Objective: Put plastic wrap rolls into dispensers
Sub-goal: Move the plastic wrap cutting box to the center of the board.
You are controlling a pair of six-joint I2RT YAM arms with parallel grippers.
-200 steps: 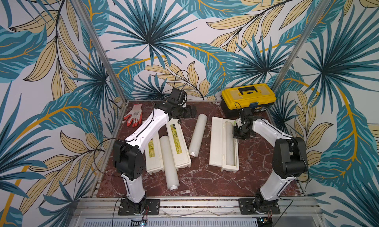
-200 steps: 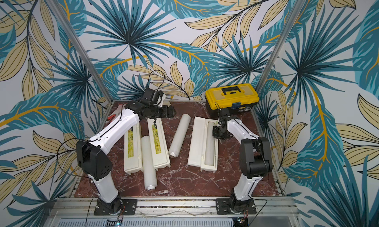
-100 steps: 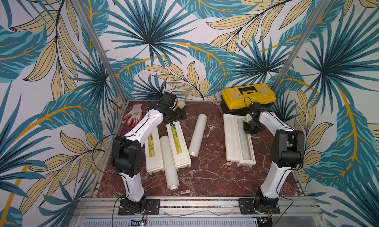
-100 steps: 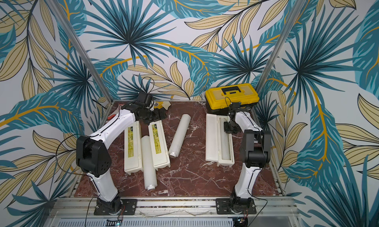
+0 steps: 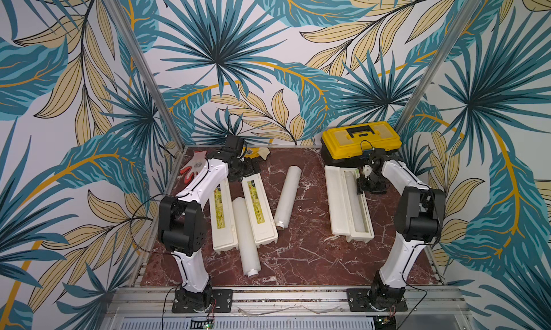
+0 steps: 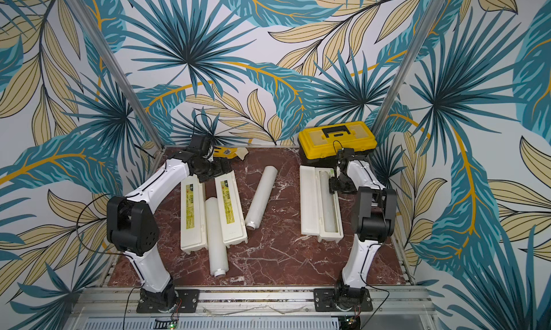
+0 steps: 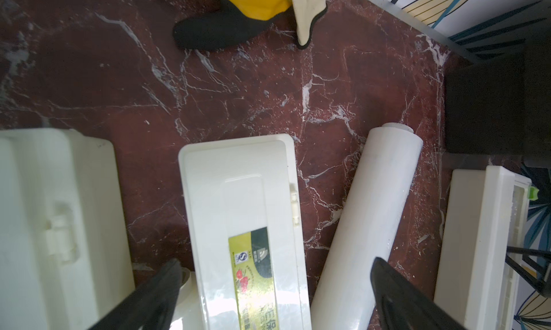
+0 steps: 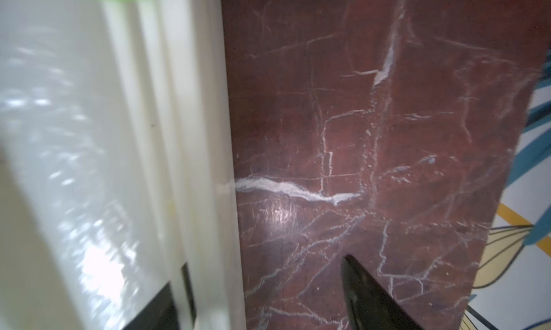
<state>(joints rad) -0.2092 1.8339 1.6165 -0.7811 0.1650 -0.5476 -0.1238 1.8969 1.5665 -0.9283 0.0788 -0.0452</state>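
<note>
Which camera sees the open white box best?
A top view: the open box lies whole there, lid folded back, a roll inside. Both top views show it alike. The left wrist view catches only one end with a green tab. The right wrist view gives a blurred close-up of its side.

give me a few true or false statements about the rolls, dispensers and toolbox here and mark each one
1. The open dispenser by the right arm holds a roll. True.
2. The two labelled dispensers stand open. False: both lids are shut, labels up.
3. A second roll lies between those two. True.
4. The toolbox has its lid up. False: it is shut.
5. The left gripper grips a roll. False: it is open and holds nothing.
</note>
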